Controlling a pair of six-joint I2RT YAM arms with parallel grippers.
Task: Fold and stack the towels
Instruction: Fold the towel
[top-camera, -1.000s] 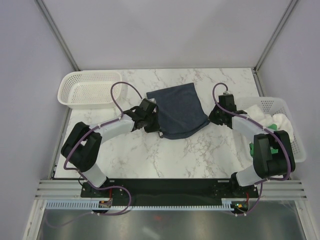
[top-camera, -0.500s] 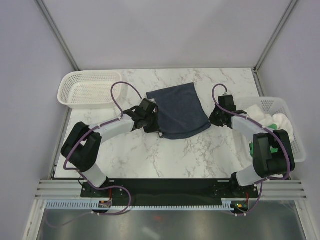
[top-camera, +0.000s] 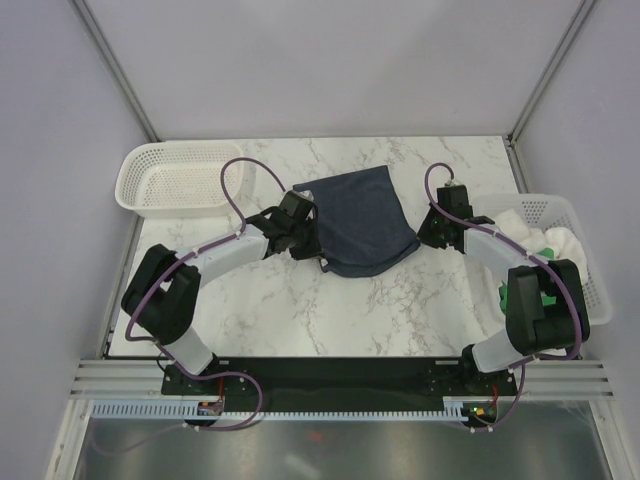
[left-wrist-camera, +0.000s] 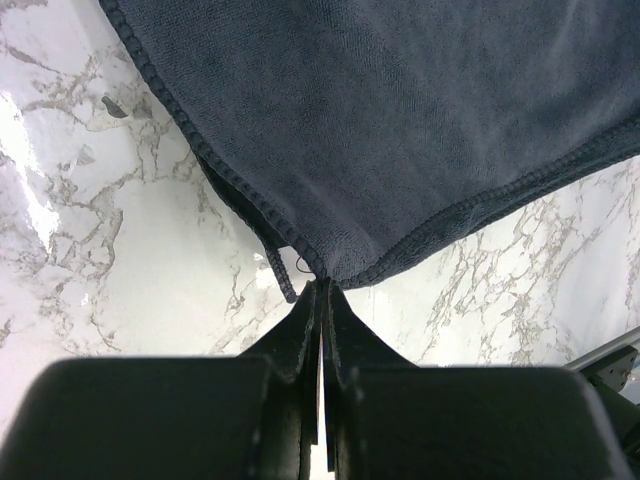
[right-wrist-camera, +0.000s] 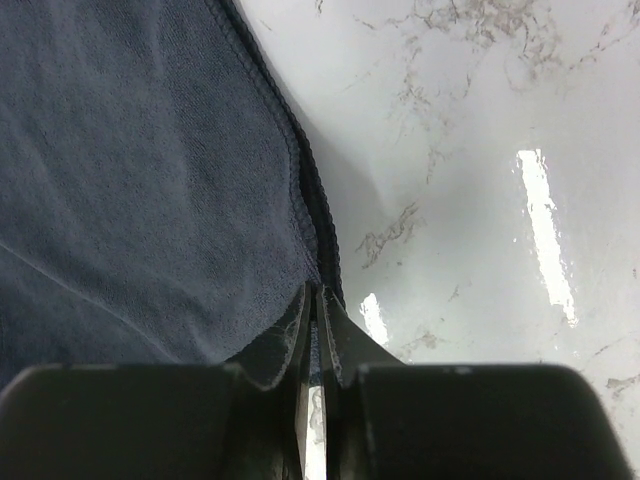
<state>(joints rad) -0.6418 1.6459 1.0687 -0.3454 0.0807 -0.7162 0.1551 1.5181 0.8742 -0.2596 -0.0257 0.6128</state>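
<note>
Here the dark navy cloth towel lies doubled mid-way along the white marble tabletop, toward its far edge. The left gripper pinches its near corner and the right gripper its right hem, fingers pressed together. Lifting both ends evenly should keep the hems aligned.
</note>
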